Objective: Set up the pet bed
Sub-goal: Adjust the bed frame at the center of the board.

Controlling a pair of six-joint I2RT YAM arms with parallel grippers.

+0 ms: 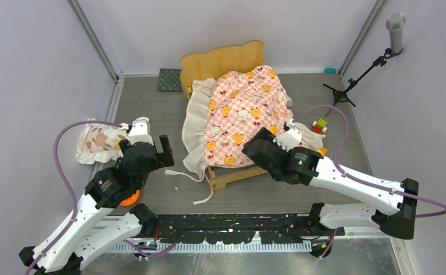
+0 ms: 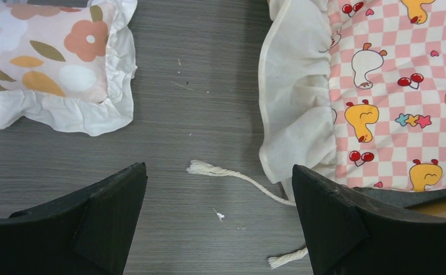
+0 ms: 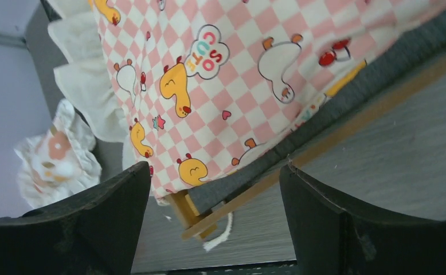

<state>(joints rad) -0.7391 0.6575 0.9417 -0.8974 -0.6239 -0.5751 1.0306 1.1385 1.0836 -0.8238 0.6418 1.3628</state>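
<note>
- Floral pillow (image 1: 97,143): lay on the surface (image 1: 157,109) ahead and to the left of the left hand, well apart from the bed. In the left wrist view its ruffle was clear of both fingers.
- Left hand (image 2: 218,167): fingers were spread wide with nothing between them. It was held over bare surface, with the pillow on one side and the sheet's frill on the other.
- Cord (image 2: 232,175): a loose white string lay on the surface just ahead of the gap between the left hand's fingers and ran towards the right finger.
- Sheet (image 1: 243,114): the pink-checkered cloth was draped over the bed ahead and to the right of the left hand. It was rumpled, and its white frill hung off the near side.
- Pet bed (image 1: 223,60): stood between the two hands and beyond them, with the wavy headboard at the far end. The dark mattress (image 3: 381,80) showed below the sheet's edge.
- Right hand (image 3: 215,166): fingers were spread and empty. It was moving above the sheet's foot edge without touching it.
- Step in hand, as judged: the sheet was on but not smoothed, and the pillow was not yet placed.
- Next move, as judged: the left hand would need to swing left, close on the pillow's ruffle and carry it to the headboard end. The right hand could tidy the sheet's foot edge.
</note>
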